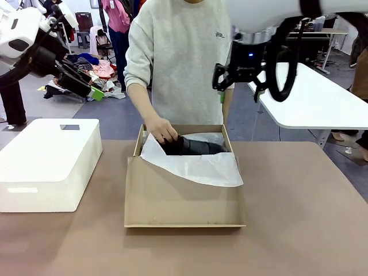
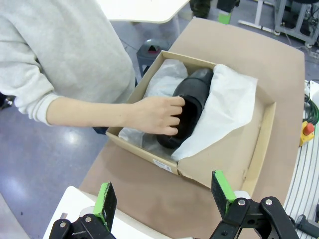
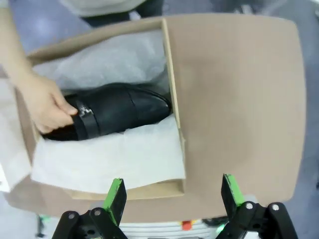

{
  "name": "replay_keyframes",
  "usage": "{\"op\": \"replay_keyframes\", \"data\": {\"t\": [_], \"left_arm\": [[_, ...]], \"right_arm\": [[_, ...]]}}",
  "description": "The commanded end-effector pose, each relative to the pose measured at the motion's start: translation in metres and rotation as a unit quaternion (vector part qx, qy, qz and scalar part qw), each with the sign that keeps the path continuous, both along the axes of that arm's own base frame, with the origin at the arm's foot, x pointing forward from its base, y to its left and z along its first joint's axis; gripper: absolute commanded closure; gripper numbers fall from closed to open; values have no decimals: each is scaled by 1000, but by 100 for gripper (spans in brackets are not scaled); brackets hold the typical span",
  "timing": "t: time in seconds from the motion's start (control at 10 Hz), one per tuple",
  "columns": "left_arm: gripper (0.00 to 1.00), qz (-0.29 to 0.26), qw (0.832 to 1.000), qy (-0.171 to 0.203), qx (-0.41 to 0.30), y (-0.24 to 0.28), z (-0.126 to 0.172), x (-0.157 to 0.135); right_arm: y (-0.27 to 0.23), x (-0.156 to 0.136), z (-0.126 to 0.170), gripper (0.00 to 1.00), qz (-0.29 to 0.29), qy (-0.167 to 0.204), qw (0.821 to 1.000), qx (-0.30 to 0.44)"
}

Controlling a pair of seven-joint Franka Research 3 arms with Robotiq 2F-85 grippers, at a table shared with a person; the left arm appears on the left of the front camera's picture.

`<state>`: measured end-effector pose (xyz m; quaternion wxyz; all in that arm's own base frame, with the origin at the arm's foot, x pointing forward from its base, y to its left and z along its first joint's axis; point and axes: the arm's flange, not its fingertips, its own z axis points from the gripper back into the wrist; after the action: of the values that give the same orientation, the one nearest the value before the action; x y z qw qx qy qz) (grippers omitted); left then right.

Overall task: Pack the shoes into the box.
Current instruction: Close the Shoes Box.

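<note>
The cardboard box [image 1: 184, 198] stands open at mid-table, its flap lid lying toward me and white tissue paper [image 1: 201, 167] folded over its near side. A black shoe [image 3: 124, 107] with a side buckle strap lies inside it, also seen as the shoe [image 2: 194, 92] and the shoe [image 1: 198, 146]. The person's hand [image 1: 163, 131] rests on its heel end. My left gripper [image 2: 163, 198] hovers open, high to the left of the box, empty. My right gripper [image 3: 173, 196] hangs open above the box's right rim, empty. In the front view the left gripper [image 1: 92, 91] sits upper left and the right gripper [image 1: 221, 86] upper middle.
A large white rounded block [image 1: 49, 161] stands left of the box. The person stands at the far edge behind the box. A white table [image 1: 322, 103] is off to the back right. Bare brown tabletop [image 1: 299, 218] lies right of the box.
</note>
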<state>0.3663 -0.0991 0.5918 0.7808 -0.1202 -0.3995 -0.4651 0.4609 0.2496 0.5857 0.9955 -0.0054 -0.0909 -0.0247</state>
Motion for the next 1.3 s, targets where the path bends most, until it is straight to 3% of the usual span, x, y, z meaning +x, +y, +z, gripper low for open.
{"op": "replay_keyframes", "data": {"t": [0.0,0.3,0.6,0.7,0.9,1.2], "left_arm": [[0,-10,1000,-2,-3,2,0,1],[0,-10,1000,-2,-3,2,0,1],[0,-10,1000,-2,-3,2,0,1],[0,-10,1000,-2,-3,2,0,1],[0,-10,1000,-2,-3,2,0,1],[0,-10,1000,-2,-3,2,0,1]], "right_arm": [[-43,-15,-7,0,105,-15,994,22],[-97,-27,-12,0,241,-34,970,9],[-145,-38,-40,0,346,-44,937,-22],[-154,-38,-50,0,350,-36,936,-19],[-163,-40,-66,0,396,-40,917,-9],[-160,-37,-63,0,368,-22,929,-26]]}}
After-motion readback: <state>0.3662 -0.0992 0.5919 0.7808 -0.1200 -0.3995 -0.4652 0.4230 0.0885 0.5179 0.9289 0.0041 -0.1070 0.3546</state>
